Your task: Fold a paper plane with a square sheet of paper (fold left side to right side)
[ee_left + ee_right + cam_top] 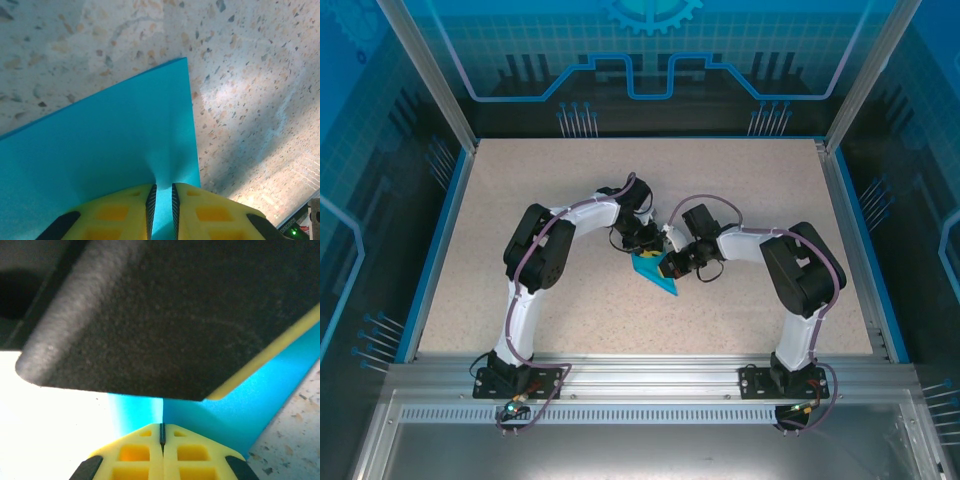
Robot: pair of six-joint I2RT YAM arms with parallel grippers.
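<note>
The cyan-blue square sheet of paper (656, 274) is lifted off the speckled table at its middle, folded to a point that aims toward the near right. My left gripper (646, 246) comes from the far left. In the left wrist view its yellow fingers (125, 212) stand a narrow gap apart, and the sheet (110, 140) puckers where it runs between them (161, 186). My right gripper (673, 262) meets it from the right. Its jaws (161, 426) are pressed together on an edge of the sheet (260, 400).
In the right wrist view the dark body of the left gripper (160, 315) hangs just above the right fingers. Blue rails (440, 230) and dark walls border the tabletop (760, 180). Both arm bases sit on the aluminium beam (650, 385) at the near edge.
</note>
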